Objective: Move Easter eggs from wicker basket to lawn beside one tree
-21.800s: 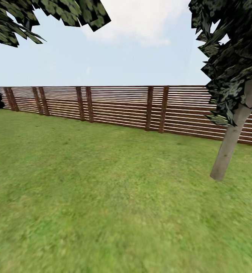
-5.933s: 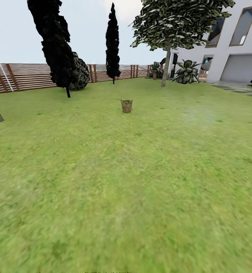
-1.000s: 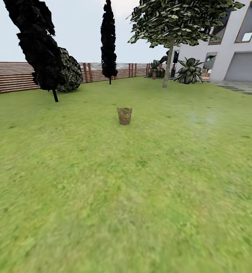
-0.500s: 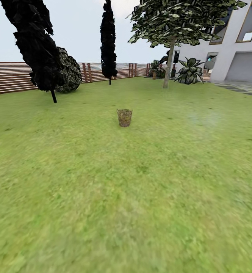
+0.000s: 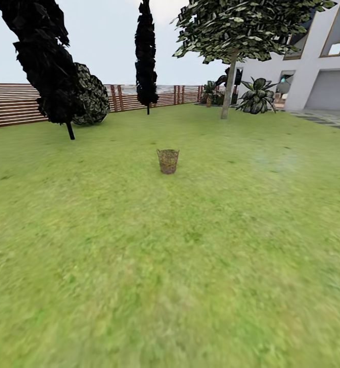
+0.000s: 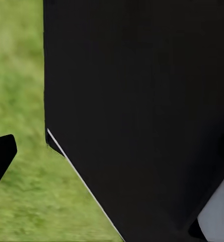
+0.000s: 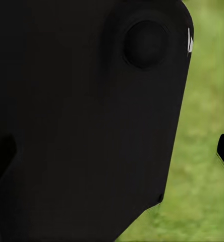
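Basket (image 5: pixel 167 161) stands well ahead on the lawn (image 5: pixel 170 266); approach step, eggs untaken. Next: drive closer, then reach in. End effector state: cannot tell, either arm.

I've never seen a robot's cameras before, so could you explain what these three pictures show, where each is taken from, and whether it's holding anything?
These are simulator renders from a wheeled, two-armed robot. The head camera looks over a lawn where a small wicker basket stands. Beyond it are a leafy tree, dark cypress-like trees, a slatted fence and a white house. The basket is too far off to see inside. The other two pictures come from cameras near each gripper; dark robot parts block most of each, with grass beside them. Whether anything is held cannot be told.
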You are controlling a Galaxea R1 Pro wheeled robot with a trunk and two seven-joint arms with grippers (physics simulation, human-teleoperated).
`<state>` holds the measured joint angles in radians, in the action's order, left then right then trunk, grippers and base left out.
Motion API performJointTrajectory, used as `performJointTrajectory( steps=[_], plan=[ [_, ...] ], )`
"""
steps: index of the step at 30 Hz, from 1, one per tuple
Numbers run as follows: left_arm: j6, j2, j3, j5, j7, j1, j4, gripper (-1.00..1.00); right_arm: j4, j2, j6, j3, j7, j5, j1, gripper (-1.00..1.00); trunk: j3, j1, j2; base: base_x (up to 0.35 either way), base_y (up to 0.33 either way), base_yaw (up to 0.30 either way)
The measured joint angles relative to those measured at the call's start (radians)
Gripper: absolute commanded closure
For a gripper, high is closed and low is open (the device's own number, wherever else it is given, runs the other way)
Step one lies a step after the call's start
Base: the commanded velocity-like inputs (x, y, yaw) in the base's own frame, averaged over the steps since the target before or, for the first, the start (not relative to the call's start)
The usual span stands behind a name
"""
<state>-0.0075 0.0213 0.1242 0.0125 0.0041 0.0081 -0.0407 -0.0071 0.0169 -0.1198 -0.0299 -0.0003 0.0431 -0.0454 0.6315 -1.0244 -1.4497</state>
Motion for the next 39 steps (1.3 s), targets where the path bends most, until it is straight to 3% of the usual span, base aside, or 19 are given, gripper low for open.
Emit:
performJointTrajectory(
  steps=[8, 16, 39],
  plan=[
    [-0.008, -0.001, 0.009, 0.0, -0.001, -0.002, -0.017, -1.0, -0.001, 0.0, -0.001, 0.0, 0.0, -0.001, 0.0, -1.0, 0.0, 0.0, 0.0, 0.335, 0.0, 0.0],
    [-0.005, -0.03, 0.015, 0.0, -0.001, -0.009, -0.1, -1.0, -0.002, 0.002, -0.002, 0.0, 0.0, -0.001, 0.0, -1.0, 0.0, 0.0, 0.0, 0.337, 0.0, 0.0],
    [-0.006, -0.026, 0.017, 0.0, -0.001, -0.009, -0.091, -1.0, -0.003, -0.005, -0.002, 0.0, 0.003, -0.004, -0.002, -1.0, 0.0, 0.0, 0.0, 0.318, 0.0, 0.0]
  ],
)
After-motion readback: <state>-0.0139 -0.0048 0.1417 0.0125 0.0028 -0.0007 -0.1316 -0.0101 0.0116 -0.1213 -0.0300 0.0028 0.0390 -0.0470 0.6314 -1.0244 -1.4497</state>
